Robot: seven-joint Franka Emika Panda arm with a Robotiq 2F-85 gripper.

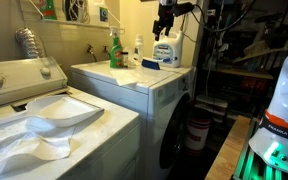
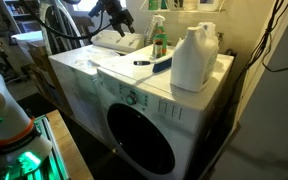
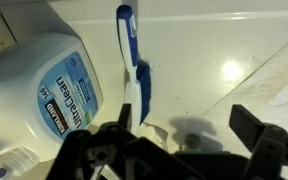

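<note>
My gripper [image 3: 189, 125] is open and empty, hanging above the white top of a front-loading machine [image 2: 84, 72]. It shows in both exterior views [image 1: 165, 22] [image 2: 117, 17], well clear of the surface. Below it in the wrist view lie a blue and white brush [image 3: 132, 60] and, beside it on the left, a large white detergent jug [image 3: 39, 90] with a blue label. The jug [image 1: 166, 52] [image 2: 194, 58] stands upright near the machine's edge, with the brush [image 2: 154, 66] next to it. Nothing is between the fingers.
A green spray bottle [image 1: 115, 50] [image 2: 158, 40] and a white cloth [image 1: 124, 75] sit on the same top. A top-loading washer with a closed lid [image 1: 54, 110] stands alongside. The round front door [image 2: 139, 140] faces outward. A device with a green light [image 1: 274, 140] stands nearby.
</note>
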